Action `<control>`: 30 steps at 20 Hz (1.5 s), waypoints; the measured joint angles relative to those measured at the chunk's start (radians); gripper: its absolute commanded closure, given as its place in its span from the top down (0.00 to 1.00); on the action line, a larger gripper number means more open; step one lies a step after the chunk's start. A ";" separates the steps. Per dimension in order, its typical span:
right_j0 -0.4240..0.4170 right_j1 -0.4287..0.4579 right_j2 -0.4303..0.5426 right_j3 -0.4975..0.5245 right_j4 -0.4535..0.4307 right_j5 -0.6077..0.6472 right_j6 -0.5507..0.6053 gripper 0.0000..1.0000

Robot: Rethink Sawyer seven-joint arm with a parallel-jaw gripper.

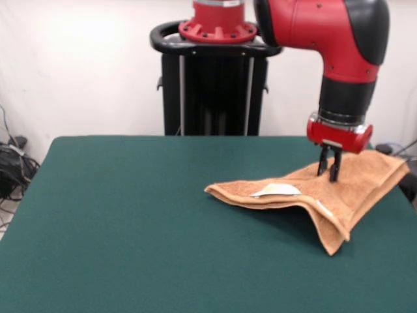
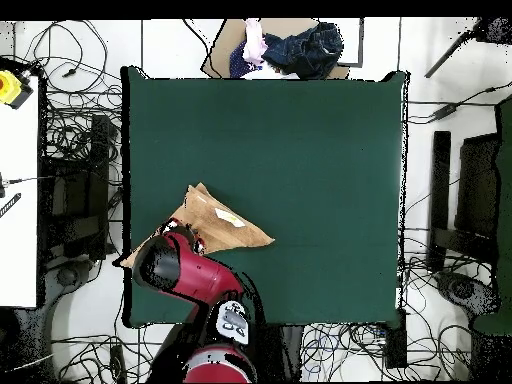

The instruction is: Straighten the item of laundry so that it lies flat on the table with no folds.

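The light orange towel (image 1: 326, 195) lies folded over on itself at the right side of the dark green table (image 1: 130, 215). Its white label (image 1: 276, 190) faces up. One corner points toward the table's middle, and another points to the front. My gripper (image 1: 329, 173) comes straight down onto the towel's far part. Its fingers are close together, pinching a fold of cloth. The towel looks slightly raised there, with shadow beneath it. In the overhead view the towel (image 2: 225, 225) sits near the table's left edge (image 2: 132, 150), and its lower part is hidden under my arm (image 2: 178, 265).
The towel's outer corner reaches the table's edge (image 1: 402, 171). The robot pedestal (image 1: 215, 85) stands behind the table. A pile of dark and pink clothes (image 2: 290, 47) lies beyond the far edge in the overhead view. Cables cover the floor all around.
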 measured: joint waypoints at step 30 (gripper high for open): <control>-0.023 0.061 -0.013 -0.109 0.000 0.009 0.000 0.00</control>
